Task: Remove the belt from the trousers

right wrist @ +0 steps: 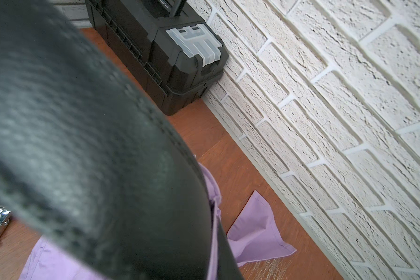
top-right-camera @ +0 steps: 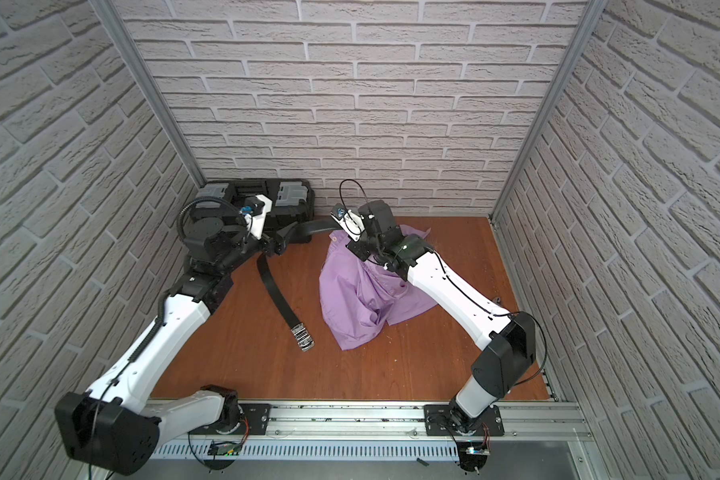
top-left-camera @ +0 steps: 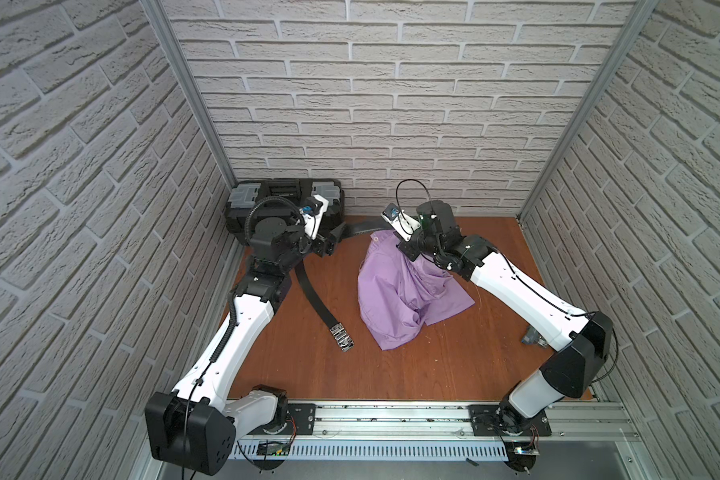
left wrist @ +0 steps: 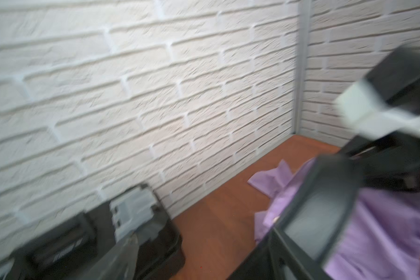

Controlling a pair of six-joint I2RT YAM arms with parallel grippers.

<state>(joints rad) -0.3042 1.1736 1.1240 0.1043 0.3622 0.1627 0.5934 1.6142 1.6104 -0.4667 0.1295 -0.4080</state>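
Left gripper [top-left-camera: 334, 240] jaws spread wide, belt [top-left-camera: 312, 293] strap just beside them, buckle [top-left-camera: 341, 336] flat on table [top-left-camera: 433, 365]. Right gripper [top-left-camera: 406, 248] closed, pinching trousers [top-left-camera: 395, 299] at top edge

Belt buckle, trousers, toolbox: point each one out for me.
belt buckle [top-left-camera: 341, 336], in a top view, middle of the silver metal
trousers [top-left-camera: 395, 291], in a top view, bunched lilac cloth
toolbox [right wrist: 194, 43], right wrist view, its clear latch
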